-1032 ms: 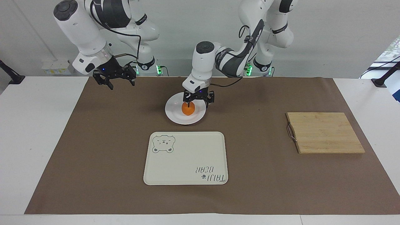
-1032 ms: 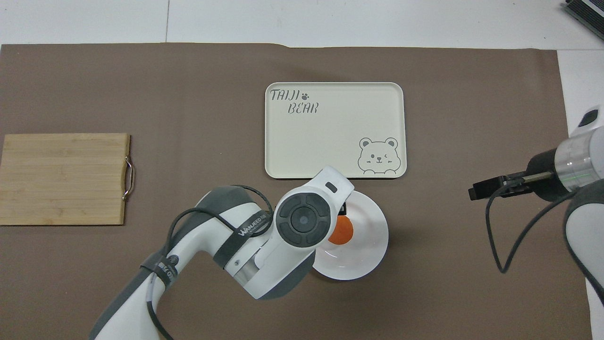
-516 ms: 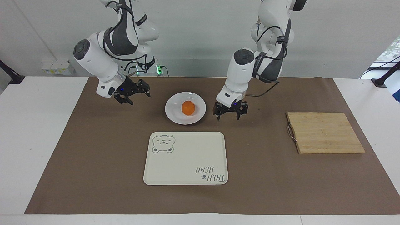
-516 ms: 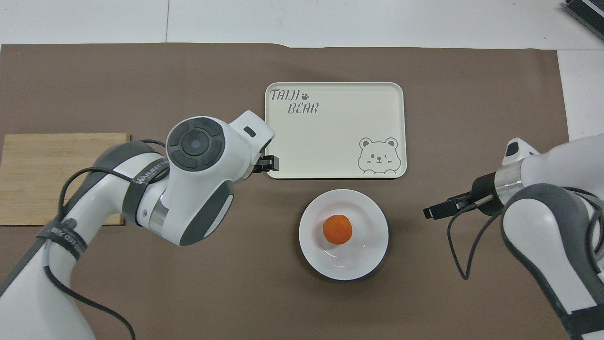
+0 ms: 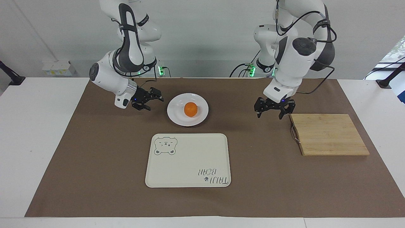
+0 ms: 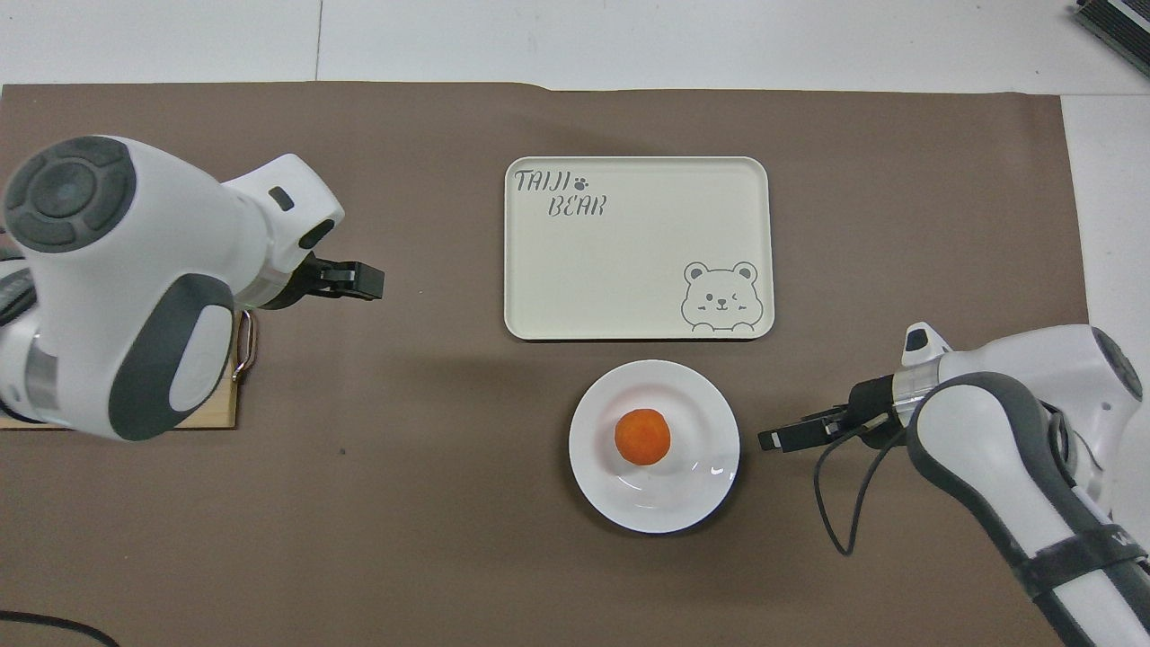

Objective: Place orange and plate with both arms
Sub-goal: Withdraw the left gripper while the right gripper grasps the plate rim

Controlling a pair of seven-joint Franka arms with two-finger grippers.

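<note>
Since the earlier frames the left arm has pulled away from the small round bright-orange fruit (image 5: 190, 109) and swung out toward its own end of the surface; the right arm has come in closer to the dish.

Orange sits at the middle of the round glossy white plate (image 5: 177, 117), untouched. Plate rests on the brown paper mat (image 5: 95, 164), nearer the robots than the cream rectangular tray with the bear print (image 5: 190, 158), just apart from the tray's edge. Tray carries nothing.

Left hand (image 5: 274, 111): hangs above the mat beside the corner of the bamboo cutting board (image 5: 329, 134), near the board's metal handle (image 5: 294, 133). Fingers point down, spread wide, nothing between them. Well apart from the plate.

Right hand (image 5: 154, 98): low over the mat, just beside the plate's rim on the right arm's side, tilted so its fingers point toward the plate. Fingers spread wide, holding nothing. Not touching the rim as far as the facing view shows; the overhead view also shows a strip of mat between the fingertips and the dish.

Cutting board lies flat at the left arm's end of the mat. White surface (image 5: 38, 142) shows around the mat.
</note>
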